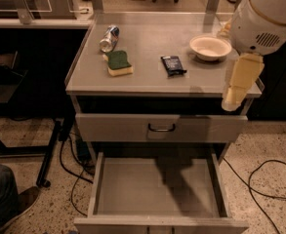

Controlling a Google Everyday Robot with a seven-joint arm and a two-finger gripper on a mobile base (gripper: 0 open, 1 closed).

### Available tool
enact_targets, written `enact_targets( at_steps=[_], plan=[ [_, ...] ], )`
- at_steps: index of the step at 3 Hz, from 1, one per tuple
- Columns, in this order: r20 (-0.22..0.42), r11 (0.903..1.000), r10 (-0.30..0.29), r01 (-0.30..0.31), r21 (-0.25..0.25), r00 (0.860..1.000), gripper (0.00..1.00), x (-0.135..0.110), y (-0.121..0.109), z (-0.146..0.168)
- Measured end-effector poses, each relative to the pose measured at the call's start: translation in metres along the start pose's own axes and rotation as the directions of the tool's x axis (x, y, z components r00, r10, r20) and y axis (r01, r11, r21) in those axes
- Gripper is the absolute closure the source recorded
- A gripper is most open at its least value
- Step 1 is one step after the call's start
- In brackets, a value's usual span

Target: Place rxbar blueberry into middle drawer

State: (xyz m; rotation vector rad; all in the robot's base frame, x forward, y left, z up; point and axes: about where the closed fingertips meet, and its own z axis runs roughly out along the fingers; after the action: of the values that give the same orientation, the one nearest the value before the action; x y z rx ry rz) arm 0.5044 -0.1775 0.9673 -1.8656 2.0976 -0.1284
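The rxbar blueberry [173, 65], a small dark packet with pale print, lies flat on the grey counter top [147, 82], right of centre. The middle drawer [157, 186] is pulled open below, with a bare grey floor and the arm's shadow on it. My arm's white joint [267, 16] fills the upper right. Its cream end with the gripper [231, 100] hangs down at the counter's right front corner, right of the packet and apart from it.
A green-and-yellow sponge [118, 63] and a silver-and-blue can [109, 38] lie on the left of the counter. A white bowl [210, 47] sits at the right. The higher drawer [161, 127] with a dark handle is closed. Cables [264, 179] lie on the floor. A person's leg [1, 199] is at the lower left.
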Motion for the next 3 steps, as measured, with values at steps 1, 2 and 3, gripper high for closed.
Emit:
enact_targets(
  at_steps=[1, 2, 3],
  plan=[
    [0.014, 0.9996, -0.029, 0.029, 0.002, 0.999, 0.0, -0.006, -0.012, 0.012],
    [0.014, 0.9971, -0.075, 0.075, 0.016, 0.997, 0.0, -0.018, -0.038, 0.031],
    [0.032, 0.9904, -0.138, 0.138, 0.013, 0.99, 0.0, -0.039, -0.064, 0.049]
  ],
)
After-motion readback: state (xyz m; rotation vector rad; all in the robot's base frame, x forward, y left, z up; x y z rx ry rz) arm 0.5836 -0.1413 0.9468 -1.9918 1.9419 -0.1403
